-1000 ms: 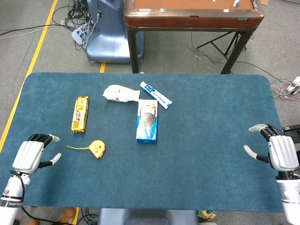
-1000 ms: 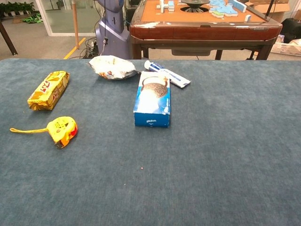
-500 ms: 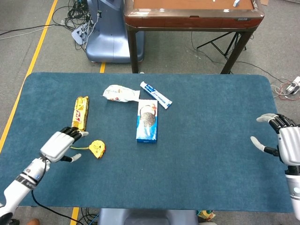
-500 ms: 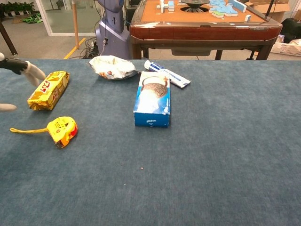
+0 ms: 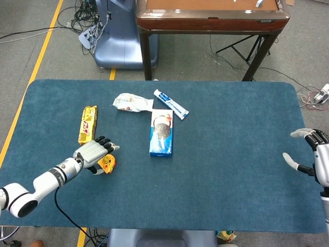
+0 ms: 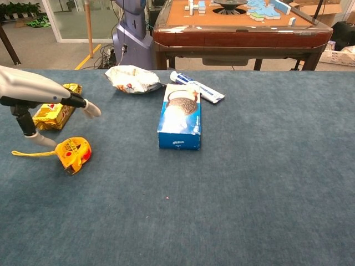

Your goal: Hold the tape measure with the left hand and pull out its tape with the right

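The yellow tape measure lies on the blue table at the front left, its yellow loop strap trailing to the left. In the chest view the tape measure is fully visible. My left hand hovers just over and left of it with fingers spread, holding nothing. Seen from the chest, that left hand has its thumb down close beside the case. My right hand is open at the table's far right edge, far from the tape measure, and is outside the chest view.
A yellow snack bar lies just behind the left hand. A white bag, a toothpaste tube and a blue cookie box sit mid-table. A brown table stands beyond the far edge.
My left hand has travelled from the front left corner to right above the tape measure. The right hand has drifted slightly further right. The tape measure has not moved.
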